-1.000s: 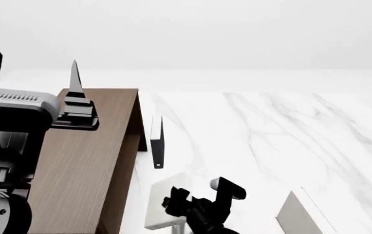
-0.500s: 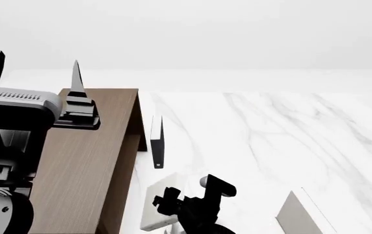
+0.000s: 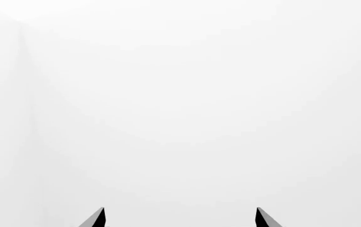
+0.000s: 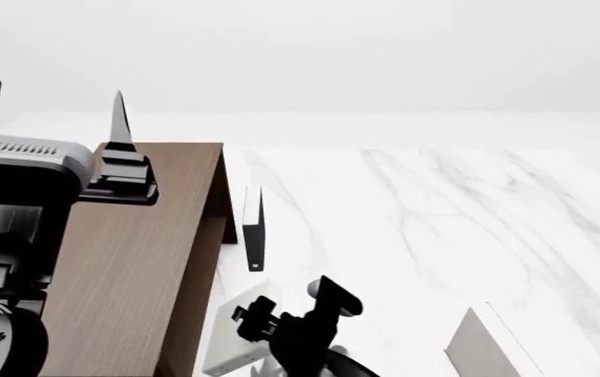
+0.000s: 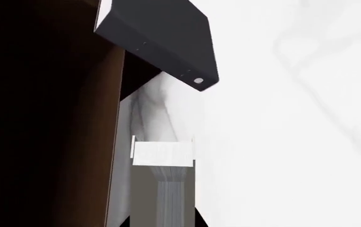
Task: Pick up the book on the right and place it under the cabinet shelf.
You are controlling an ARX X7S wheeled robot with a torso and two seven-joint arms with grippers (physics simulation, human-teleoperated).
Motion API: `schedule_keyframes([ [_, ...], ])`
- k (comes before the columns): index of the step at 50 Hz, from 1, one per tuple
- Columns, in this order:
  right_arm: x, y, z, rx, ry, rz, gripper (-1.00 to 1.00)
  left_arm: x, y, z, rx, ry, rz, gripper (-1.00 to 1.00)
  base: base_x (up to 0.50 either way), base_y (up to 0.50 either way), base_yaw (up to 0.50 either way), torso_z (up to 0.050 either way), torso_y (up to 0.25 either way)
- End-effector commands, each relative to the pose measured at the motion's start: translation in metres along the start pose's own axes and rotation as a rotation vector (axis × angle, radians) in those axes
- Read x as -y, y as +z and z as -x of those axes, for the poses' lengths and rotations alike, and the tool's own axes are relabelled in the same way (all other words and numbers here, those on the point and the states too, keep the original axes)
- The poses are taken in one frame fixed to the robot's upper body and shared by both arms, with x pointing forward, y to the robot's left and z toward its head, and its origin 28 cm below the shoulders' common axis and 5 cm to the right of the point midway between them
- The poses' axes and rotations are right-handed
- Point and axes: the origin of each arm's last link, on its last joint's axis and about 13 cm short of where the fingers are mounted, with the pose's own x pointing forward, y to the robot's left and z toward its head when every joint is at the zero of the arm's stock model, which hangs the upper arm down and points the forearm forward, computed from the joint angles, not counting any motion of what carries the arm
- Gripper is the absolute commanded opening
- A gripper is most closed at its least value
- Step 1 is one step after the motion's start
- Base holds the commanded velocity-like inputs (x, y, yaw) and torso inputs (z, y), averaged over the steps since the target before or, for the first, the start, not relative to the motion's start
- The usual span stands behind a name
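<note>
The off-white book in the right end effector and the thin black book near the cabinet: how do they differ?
The off-white book is pale and thicker; the black book is dark and thin. The off-white book is held tilted by the right end effector; the black book stands on the marble table, ungripped. Both sit beside the cabinet.

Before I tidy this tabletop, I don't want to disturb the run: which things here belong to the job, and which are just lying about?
Part of the job:
- the off-white book, held by the right gripper
- the brown cabinet shelf

Just lying about:
- the thin black book, standing beside the cabinet
- the greyer pale book at the right
</note>
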Motion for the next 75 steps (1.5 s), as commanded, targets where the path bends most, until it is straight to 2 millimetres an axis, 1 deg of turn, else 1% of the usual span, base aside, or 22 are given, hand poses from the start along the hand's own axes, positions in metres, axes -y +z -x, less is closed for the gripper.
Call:
schedule_keyframes([
  [1, -0.011, 0.005, -0.006, -0.008, 0.012, -0.030, -1.00, -0.001, 0.004, -0.001, 0.007, 0.000, 0.000, 1.00, 0.00, 0.00, 0.00, 0.000, 0.010],
  [14, -0.008, 0.001, -0.012, 0.042, -0.093, 0.033, -1.00, -0.003, 0.008, 0.003, 0.018, 0.004, 0.004, 1.00, 0.00, 0.00, 0.00, 0.000, 0.000],
  [26, -0.007, 0.001, -0.013, 0.045, -0.125, 0.056, -1.00, -0.004, 0.009, 0.004, 0.020, 0.007, 0.004, 1.00, 0.00, 0.00, 0.00, 0.000, 0.000],
  [27, -0.007, 0.000, -0.013, 0.043, -0.126, 0.062, 1.00, -0.004, 0.009, 0.004, 0.020, 0.008, 0.004, 1.00, 0.00, 0.00, 0.00, 0.000, 0.000],
  [36, -0.007, -0.002, -0.011, 0.042, -0.131, 0.115, 1.00, -0.004, 0.009, 0.004, 0.024, 0.009, 0.008, 1.00, 0.00, 0.00, 0.00, 0.000, 0.000],
  [46, -0.008, 0.002, -0.005, 0.069, -0.133, 0.171, 1.00, -0.005, 0.009, 0.006, 0.028, 0.012, 0.011, 1.00, 0.00, 0.00, 0.00, 0.000, 0.001],
  [55, -0.008, 0.010, 0.007, 0.156, -0.181, 0.342, 1.00, -0.007, 0.011, 0.008, 0.033, 0.020, 0.012, 1.00, 0.00, 0.00, 0.00, 0.000, 0.000],
  [59, -0.003, 0.013, 0.012, 0.179, -0.199, 0.433, 1.00, -0.008, 0.011, 0.009, 0.037, 0.023, 0.015, 1.00, 0.00, 0.00, 0.00, 0.000, 0.000],
  [66, 0.001, 0.018, 0.017, 0.201, -0.198, 0.491, 1.00, -0.008, 0.010, 0.010, 0.037, 0.024, 0.017, 1.00, 0.00, 0.00, 0.00, 0.000, 0.000],
  [75, -0.001, 0.027, 0.032, 0.246, -0.140, 0.590, 1.00, -0.007, 0.008, 0.010, 0.032, 0.020, 0.019, 1.00, 0.00, 0.00, 0.00, 0.000, 0.000],
])
